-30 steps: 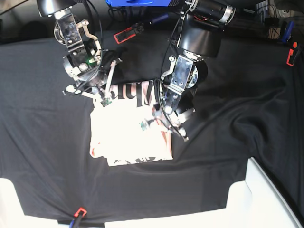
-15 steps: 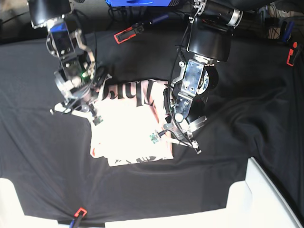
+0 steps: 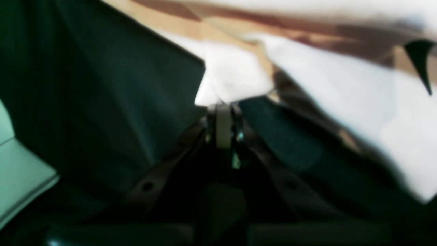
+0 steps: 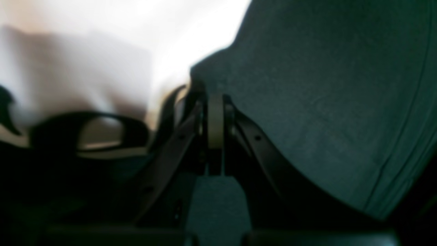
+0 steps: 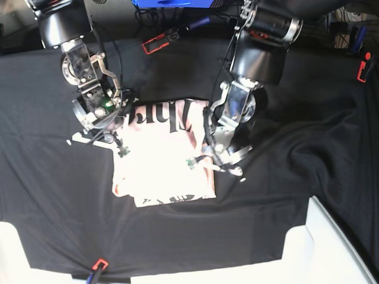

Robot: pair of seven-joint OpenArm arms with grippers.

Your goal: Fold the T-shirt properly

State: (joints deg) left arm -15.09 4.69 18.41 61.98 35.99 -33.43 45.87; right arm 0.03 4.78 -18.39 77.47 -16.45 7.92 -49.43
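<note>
The left pincer (image 5: 228,165) is shut tight on a bit of the T-shirt. Its tip sits right at the edge of the T-shirt (image 5: 163,163), by the shirt's corner. The right pincer (image 5: 115,145) is shut tight too, and holds the edge of the T-shirt. It hangs at the shirt's other top corner, where pink cloth meets the black table cloth (image 5: 296,136). The T-shirt lies folded between the two pincers, with black letters (image 5: 163,115) showing on the strip up by the arms. Out past each pincer, away from the shirt, the table cloth is wide and bare. A white box (image 5: 331,248) stands well apart from the left pincer.
</note>
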